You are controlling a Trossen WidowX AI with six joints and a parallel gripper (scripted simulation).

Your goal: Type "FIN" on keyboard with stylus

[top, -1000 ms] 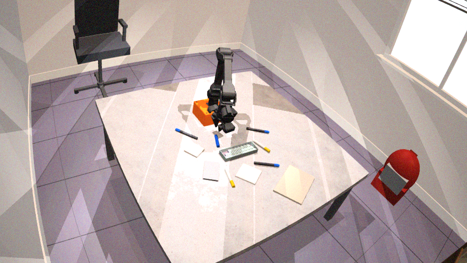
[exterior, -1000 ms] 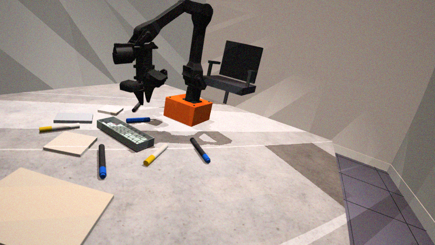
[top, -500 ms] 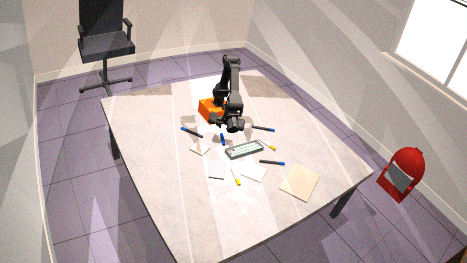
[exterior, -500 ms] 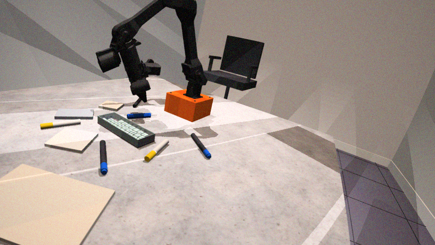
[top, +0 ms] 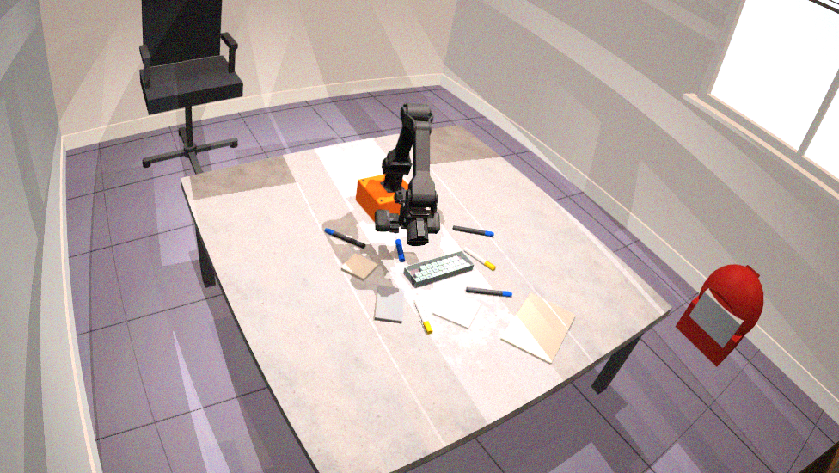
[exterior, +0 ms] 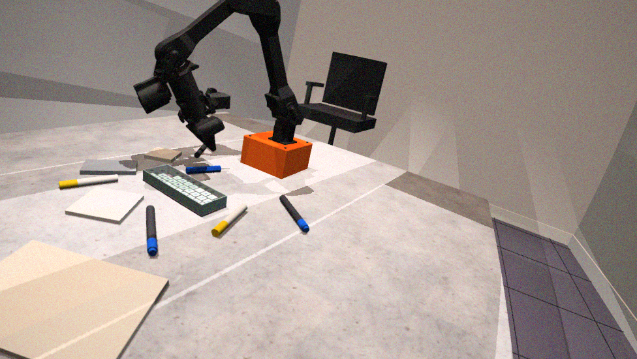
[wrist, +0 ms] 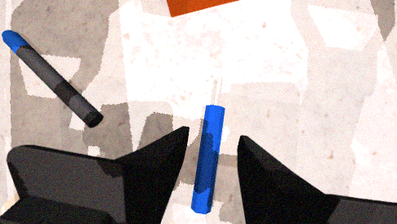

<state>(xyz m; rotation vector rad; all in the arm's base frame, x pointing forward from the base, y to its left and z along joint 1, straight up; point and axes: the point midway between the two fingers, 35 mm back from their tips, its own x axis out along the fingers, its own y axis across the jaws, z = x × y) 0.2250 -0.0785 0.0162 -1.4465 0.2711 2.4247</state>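
The stylus (top: 400, 250) (exterior: 203, 169) (wrist: 209, 159) has a thick blue handle and a thin pale tip. It lies flat on the desk between the keyboard and the orange arm base, its tip toward the base. The keyboard (top: 438, 268) (exterior: 186, 188) is a dark green tray with pale lettered keys; it is out of the wrist view. My gripper (exterior: 211, 145) (wrist: 213, 137) is part open and empty, above the stylus. In the wrist view the handle shows in the gap between the two fingers, not touched. In the top view the fingertips are hidden behind the wrist.
Black pens with blue ends (top: 346, 237) (top: 473, 230) (top: 488, 291) (wrist: 57, 79) and white pens with yellow ends (top: 480, 259) (top: 422, 316) lie around the keyboard. Thin pads (top: 358, 266) (top: 388, 308) and a large beige board (top: 542, 326) lie nearby. The orange base (top: 370, 199) (exterior: 276, 156) stands behind the stylus.
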